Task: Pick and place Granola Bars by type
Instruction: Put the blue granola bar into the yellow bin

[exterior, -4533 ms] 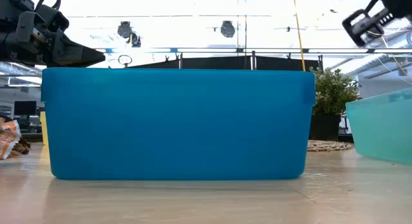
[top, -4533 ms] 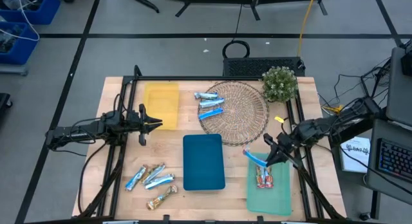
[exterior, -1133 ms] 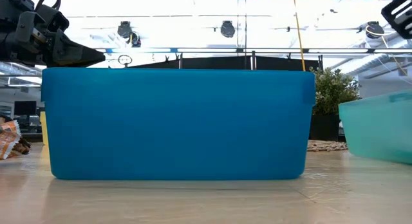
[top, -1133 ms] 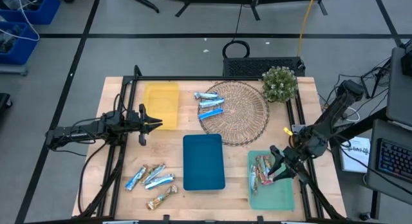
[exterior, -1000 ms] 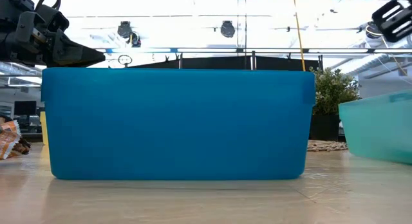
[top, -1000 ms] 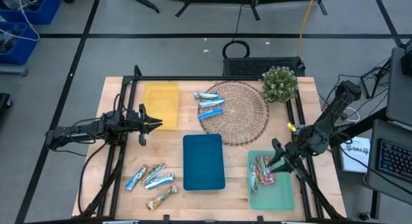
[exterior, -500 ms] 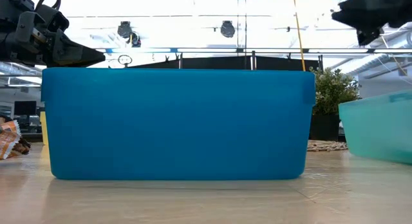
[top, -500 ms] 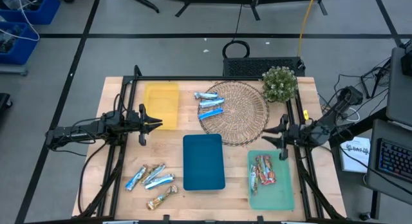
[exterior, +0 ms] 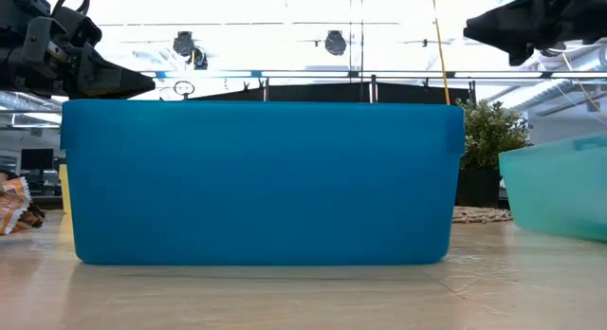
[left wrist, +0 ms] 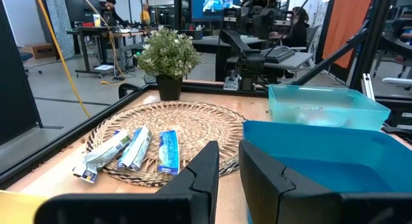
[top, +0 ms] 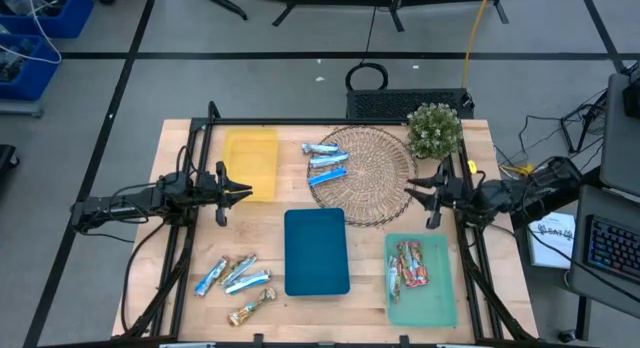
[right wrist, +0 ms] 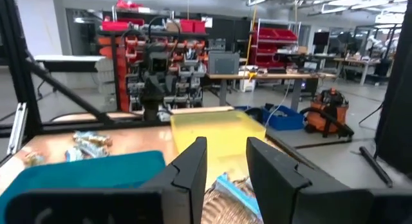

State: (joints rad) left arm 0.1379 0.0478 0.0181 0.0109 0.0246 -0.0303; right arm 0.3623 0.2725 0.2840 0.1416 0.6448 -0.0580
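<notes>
Three blue-and-silver granola bars (top: 325, 163) (left wrist: 135, 150) lie on the round woven mat (top: 365, 173). Red/orange bars (top: 410, 265) lie in the green tray (top: 432, 306) at the front right. A mixed group of bars (top: 235, 280) rests on the table at the front left. My right gripper (top: 415, 196) (right wrist: 225, 159) hovers open and level beside the mat's right edge, pointing toward the table's left. My left gripper (top: 240, 193) (left wrist: 228, 163) hovers open next to the yellow tray (top: 250, 160), pointing right. Neither holds anything.
A blue tray (top: 317, 251) (exterior: 261, 183) stands in the middle near the front. A potted plant (top: 435, 131) stands at the far right corner behind the mat. Black frame rails run along both table sides.
My right gripper has risen from above the green tray and gone toward the far edge, turning from pointing down to level and pointing left, now beside the woven mat. The red/orange bars stay lying in the green tray.
</notes>
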